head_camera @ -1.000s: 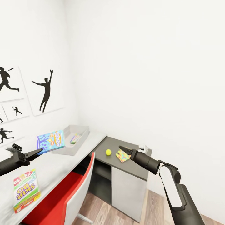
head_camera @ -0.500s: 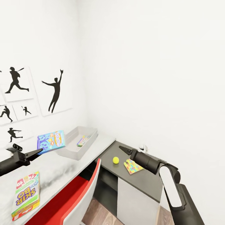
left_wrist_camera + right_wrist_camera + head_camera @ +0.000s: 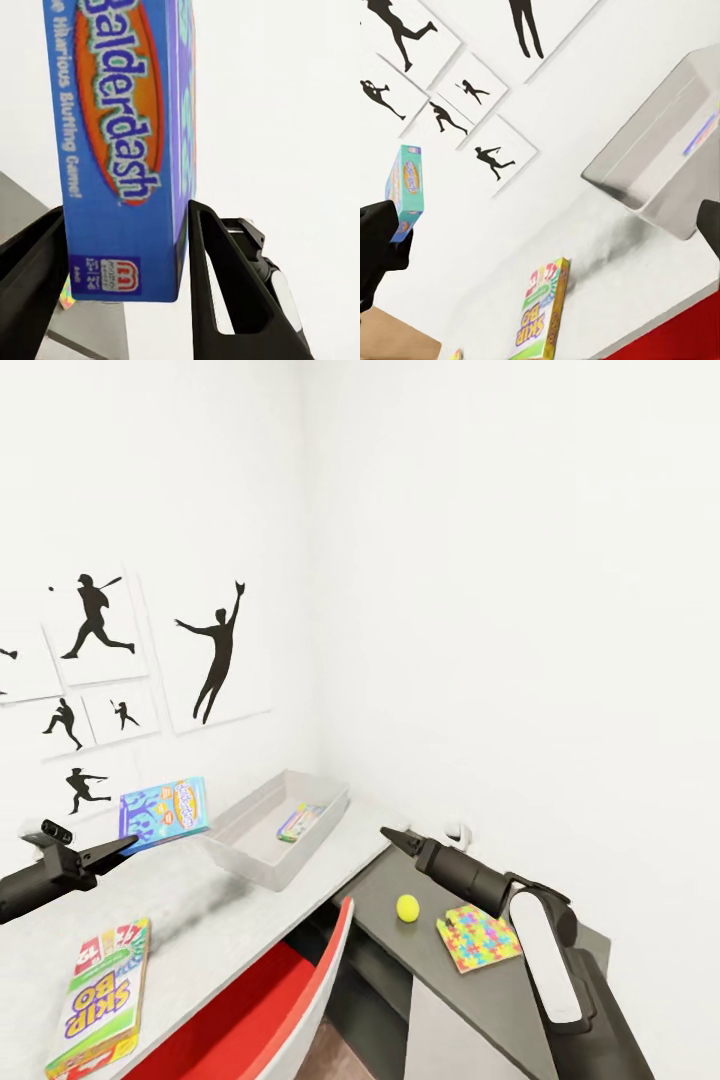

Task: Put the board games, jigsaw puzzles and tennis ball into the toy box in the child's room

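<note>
Pale table (image 3: 190, 905) meets white walls bearing 6 silhouettes (image 3: 217, 650).

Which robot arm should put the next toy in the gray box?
Left. Its gripper already holds the blue Balderdash game between its fingers, close beside the toy box. The right gripper carries nothing and hangs over the lower dark side unit.

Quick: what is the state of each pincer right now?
Left pincer: closed on the blue game box, held in the air.
Right pincer: looks wide open and empty, above the dark side unit.
</note>
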Available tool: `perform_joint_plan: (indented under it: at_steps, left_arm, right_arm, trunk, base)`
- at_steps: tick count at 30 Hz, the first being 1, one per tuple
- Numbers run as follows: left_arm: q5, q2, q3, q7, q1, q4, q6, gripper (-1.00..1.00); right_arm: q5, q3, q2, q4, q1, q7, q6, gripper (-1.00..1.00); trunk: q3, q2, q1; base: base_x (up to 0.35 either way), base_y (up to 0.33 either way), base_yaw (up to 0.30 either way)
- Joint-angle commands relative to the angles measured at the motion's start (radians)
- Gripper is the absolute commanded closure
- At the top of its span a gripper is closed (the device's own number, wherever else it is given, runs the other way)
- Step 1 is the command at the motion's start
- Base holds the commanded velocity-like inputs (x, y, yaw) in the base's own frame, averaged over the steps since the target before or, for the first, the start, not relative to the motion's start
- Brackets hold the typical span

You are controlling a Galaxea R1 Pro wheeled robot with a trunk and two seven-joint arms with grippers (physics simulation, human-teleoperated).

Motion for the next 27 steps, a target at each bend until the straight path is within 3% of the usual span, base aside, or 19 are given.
perform_joint_plan:
  at_steps: [1,6,20,27]
  left_arm:
    - [0.001,0.0,0.0,-0.004,-0.001,0.0,0.01,1.0]
    - [0.001,0.0,0.0,-0.004,-0.001,0.0,0.01,1.0]
    - [0.001,0.001,0.001,-0.004,-0.001,-0.001,0.01,1.0]
    - [0.001,-0.001,0.0,-0.004,-0.001,-0.001,0.01,1.0]
  right_arm:
    - [0.001,-0.003,0.001,0.0,0.0,0.004,0.007,-1.0]
    - [0.001,-0.002,0.001,0.0,-0.001,0.004,0.007,-1.0]
    - [0.001,-0.003,0.0,0.0,-0.001,0.005,0.007,-1.0]
    - [0.001,-0.004,-0.001,0.0,-0.001,0.005,0.007,-1.0]
  trunk:
    - [0.0,-0.001,0.001]
    - [0.0,-0.001,0.001]
    - [0.0,-0.001,0.001]
    - [0.0,-0.001,0.001]
  base:
    - [0.307,-0.002,0.291]
    - [0.192,0.0,0.291]
    - [0.025,0.0,0.291]
    - [0.273,0.0,0.156]
